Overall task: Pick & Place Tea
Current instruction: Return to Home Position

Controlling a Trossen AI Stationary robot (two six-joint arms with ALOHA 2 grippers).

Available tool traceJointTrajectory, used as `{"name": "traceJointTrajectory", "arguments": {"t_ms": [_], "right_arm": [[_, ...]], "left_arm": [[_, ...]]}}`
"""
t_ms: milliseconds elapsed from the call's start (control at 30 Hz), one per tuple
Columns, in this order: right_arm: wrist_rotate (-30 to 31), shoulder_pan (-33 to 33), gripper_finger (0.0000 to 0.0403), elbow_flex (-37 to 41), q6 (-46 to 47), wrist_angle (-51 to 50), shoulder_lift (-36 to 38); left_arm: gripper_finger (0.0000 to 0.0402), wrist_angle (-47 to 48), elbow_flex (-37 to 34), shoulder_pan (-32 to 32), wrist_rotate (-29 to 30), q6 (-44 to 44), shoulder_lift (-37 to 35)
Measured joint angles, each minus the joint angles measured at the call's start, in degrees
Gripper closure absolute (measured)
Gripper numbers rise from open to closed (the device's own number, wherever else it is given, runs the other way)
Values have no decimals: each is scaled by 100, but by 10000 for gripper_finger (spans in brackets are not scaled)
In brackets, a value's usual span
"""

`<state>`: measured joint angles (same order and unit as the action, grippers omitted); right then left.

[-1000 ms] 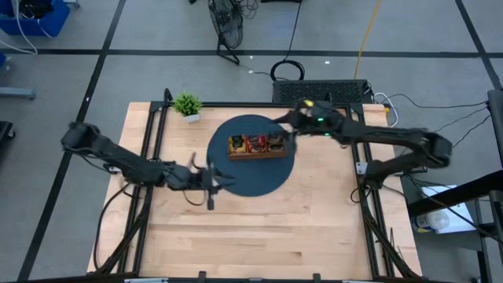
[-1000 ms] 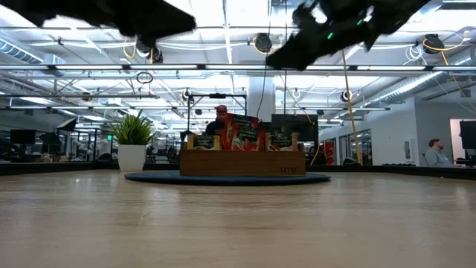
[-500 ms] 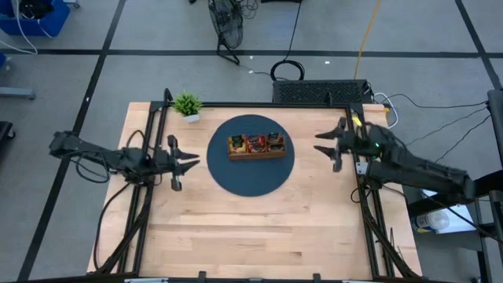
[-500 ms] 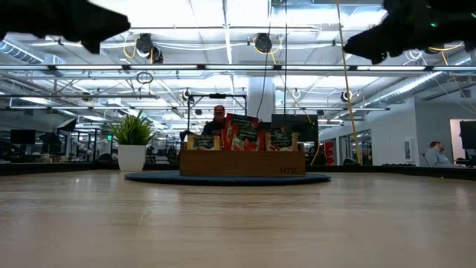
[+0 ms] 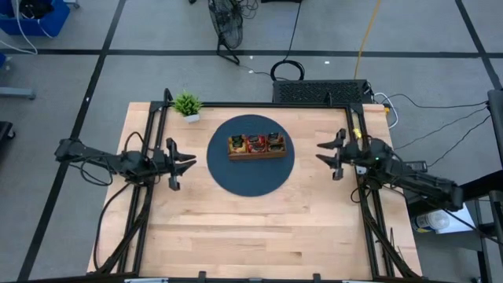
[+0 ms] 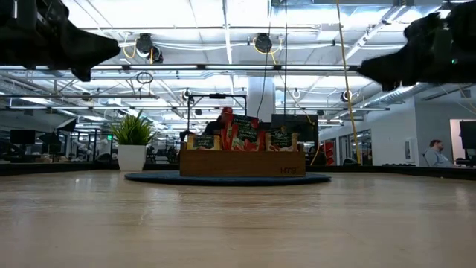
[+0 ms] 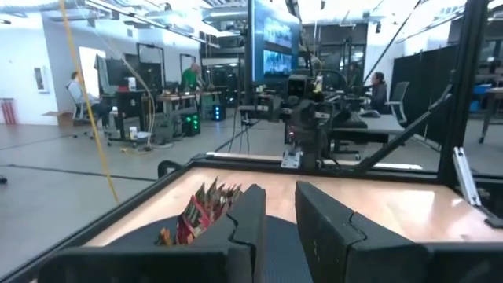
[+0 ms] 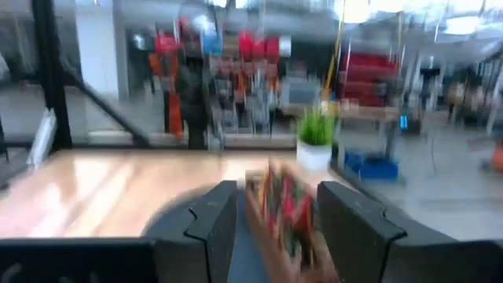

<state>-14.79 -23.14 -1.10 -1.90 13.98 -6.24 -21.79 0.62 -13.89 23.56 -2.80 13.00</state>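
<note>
Dark and empty, the left gripper (image 5: pixel 187 163) hangs above the table's left edge, jaws a narrow gap apart and aimed inward. I read the right gripper (image 5: pixel 321 152) as its mirror above the right edge, jaws spread wider with nothing between them.

Both sit well apart from the tea sachets (image 5: pixel 256 143), which stand on edge in all three compartments of the wooden tray (image 5: pixel 257 154). From above they look orange-toned toward the left arm, red in the middle and darker green toward the right arm. The tray, a brown rectangular box, rests on the far half of a round dark-blue mat (image 5: pixel 236 177). A small green plant (image 5: pixel 187 104) in a white pot stands by the far left corner, just off the mat. Black frame rails (image 5: pixel 149 196) run along both side edges beneath the arms. From each gripper to the tray I see only pale plank table (image 5: pixel 236 236) and mat.

The high view alone shows both arms whole. The low view reduces them to dark shapes at its upper corners, yet shows the red sachets rising above their neighbours, and a seated person (image 6: pixel 435 152) in the room behind. The left wrist view looks past the sachets to the right arm opposite. The right wrist view, blurred, frames sachets and plant beyond its fingers.
</note>
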Motion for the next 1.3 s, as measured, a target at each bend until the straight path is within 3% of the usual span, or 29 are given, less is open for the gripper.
{"name": "traceJointTrajectory", "arguments": {"t_ms": [167,1300], "right_arm": [[125,0,241,4,159,26,-13],[120,0,241,26,423,-53,-24]], "left_arm": [[325,71,0,0,246,-8,62],[325,56,2,0,261,51,61]]}}
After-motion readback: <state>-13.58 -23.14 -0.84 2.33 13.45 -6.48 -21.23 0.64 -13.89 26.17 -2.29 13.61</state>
